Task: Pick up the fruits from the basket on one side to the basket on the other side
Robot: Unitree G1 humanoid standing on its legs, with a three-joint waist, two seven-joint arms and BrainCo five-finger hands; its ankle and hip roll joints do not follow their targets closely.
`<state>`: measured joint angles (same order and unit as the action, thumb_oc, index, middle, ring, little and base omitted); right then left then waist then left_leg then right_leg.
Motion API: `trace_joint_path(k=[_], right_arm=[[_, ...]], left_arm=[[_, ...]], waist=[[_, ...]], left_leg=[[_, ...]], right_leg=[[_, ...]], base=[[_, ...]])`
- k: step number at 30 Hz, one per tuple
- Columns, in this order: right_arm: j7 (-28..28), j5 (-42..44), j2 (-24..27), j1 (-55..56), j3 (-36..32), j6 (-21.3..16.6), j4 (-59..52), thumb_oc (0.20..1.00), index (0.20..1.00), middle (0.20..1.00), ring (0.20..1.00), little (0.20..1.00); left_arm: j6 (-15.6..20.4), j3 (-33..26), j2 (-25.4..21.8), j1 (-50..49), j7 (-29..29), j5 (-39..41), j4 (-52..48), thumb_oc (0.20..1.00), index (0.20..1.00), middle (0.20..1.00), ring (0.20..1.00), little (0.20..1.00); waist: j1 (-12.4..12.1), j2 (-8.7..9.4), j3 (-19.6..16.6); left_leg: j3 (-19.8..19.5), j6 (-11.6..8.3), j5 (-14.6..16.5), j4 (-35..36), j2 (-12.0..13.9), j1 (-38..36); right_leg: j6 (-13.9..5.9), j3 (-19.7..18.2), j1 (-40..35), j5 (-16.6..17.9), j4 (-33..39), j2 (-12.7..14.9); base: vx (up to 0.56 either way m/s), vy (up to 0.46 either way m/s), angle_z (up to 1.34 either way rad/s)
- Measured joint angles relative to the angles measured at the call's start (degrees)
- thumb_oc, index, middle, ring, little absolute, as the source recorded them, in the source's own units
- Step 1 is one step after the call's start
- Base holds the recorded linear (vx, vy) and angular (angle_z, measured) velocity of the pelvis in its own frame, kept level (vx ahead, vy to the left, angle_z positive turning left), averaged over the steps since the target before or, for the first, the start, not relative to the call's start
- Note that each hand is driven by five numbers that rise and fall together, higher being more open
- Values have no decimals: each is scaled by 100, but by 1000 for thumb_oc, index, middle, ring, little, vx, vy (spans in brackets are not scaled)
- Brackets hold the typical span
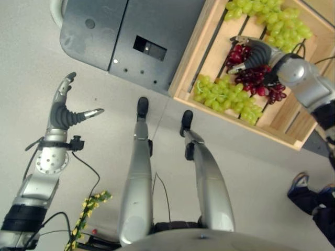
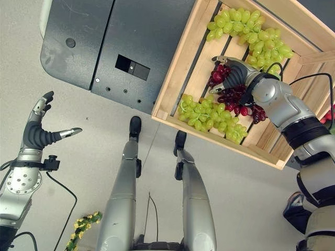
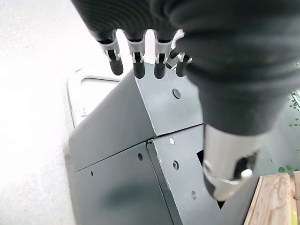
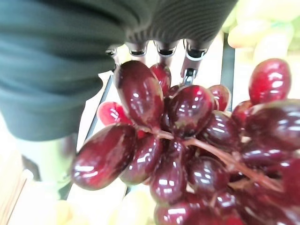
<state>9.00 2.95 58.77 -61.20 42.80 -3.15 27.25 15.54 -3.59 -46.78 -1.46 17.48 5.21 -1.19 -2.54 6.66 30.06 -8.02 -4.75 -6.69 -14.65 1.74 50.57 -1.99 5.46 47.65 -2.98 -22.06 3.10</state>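
Pale grey floor (image 1: pixel 104 130), with a dark grey metal cabinet (image 1: pixel 120 31) lying at the top of the head views and a slatted wooden crate (image 2: pixel 178 89) beside it serving as the fruit basket. In the crate are seen one green grape bunch (image 2: pixel 251 29) at the far end, a second green bunch (image 2: pixel 209 117) along the near wall, and a red grape bunch (image 2: pixel 235 99) between them.

The right hand (image 2: pixel 235 73) is placed on top of the red grape bunch, fingers still open along its far side and thumb at the side. In the right wrist view the grapes (image 4: pixel 187 154) are pressed right up against the dark-tipped fingers (image 4: pixel 190 70). The bunch is judged to be half-enclosed rather than firmly gripped, and it sits on the slats, not yet lifted.

The left hand (image 1: pixel 65 112) is held over bare floor well apart from the crate, fingers straight and spread, holding nothing.

Step in hand: securing the red bunch. Advice:
- Fingers should be closed around the stem and the core of the cluster, not on single outer grapes, which may detach.
- Closing force should be kept light; the grapes are likely to bruise or slip.
- The lift should be made straight up, clear of the crate wall and the neighbouring green bunch, before any sideways travel.

A target basket cannot be made out.
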Motion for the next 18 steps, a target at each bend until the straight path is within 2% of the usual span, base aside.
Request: trace_joint_path(k=[4, 12, 14, 17, 18], right_arm=[[109, 86, 424, 311, -48, -13, -163, 1000, 1000, 1000, 1000, 1000], [292, 570, 1012, 1386, -709, -44, -476, 1000, 1000, 1000, 1000, 1000], [325, 610, 1136, 1536, -847, -47, -531, 1000, 1000, 1000, 1000, 1000], [358, 659, 1179, 1828, -967, -46, -634, 1000, 1000, 1000, 1000, 1000], [401, 681, 1188, 2033, -1208, -49, -748, 1000, 1000, 1000, 1000, 1000]], left_arm=[[3, -1, -68, -1, -9, -2, -18, 1000, 1000, 1000, 1000, 1000], [21, 2, -168, -32, -48, -84, -33, 1000, 1000, 1000, 1000, 1000], [21, -11, -220, -99, -51, -222, -32, 1000, 1000, 1000, 1000, 1000], [27, -14, -270, -151, -75, -224, -31, 1000, 1000, 1000, 1000, 1000], [29, -11, -308, -161, -98, -229, -30, 1000, 1000, 1000, 1000, 1000]], waist=[[17, 3, 0], [65, 13, 0], [61, 38, -1], [181, 86, -1], [176, 99, 1]], left_leg=[[-15, 6, -5, -4, -5, -5], [-34, 9, -7, 2, -8, -87], [-34, 10, -7, 2, -16, -91], [-36, 11, -7, 12, -17, -88], [-34, 12, -6, 14, -24, -88]], right_leg=[[-1, 25, -24, 0, 2, 6], [-11, 38, -128, -6, 21, 5], [-13, 38, -135, -7, 23, 8], [-15, 39, -135, -7, 41, 9], [-15, 36, -135, -7, 46, 10]], base=[[1, -3, 2], [2, 0, 1], [0, 0, 0], [0, 0, 0], [0, 0, 0]])
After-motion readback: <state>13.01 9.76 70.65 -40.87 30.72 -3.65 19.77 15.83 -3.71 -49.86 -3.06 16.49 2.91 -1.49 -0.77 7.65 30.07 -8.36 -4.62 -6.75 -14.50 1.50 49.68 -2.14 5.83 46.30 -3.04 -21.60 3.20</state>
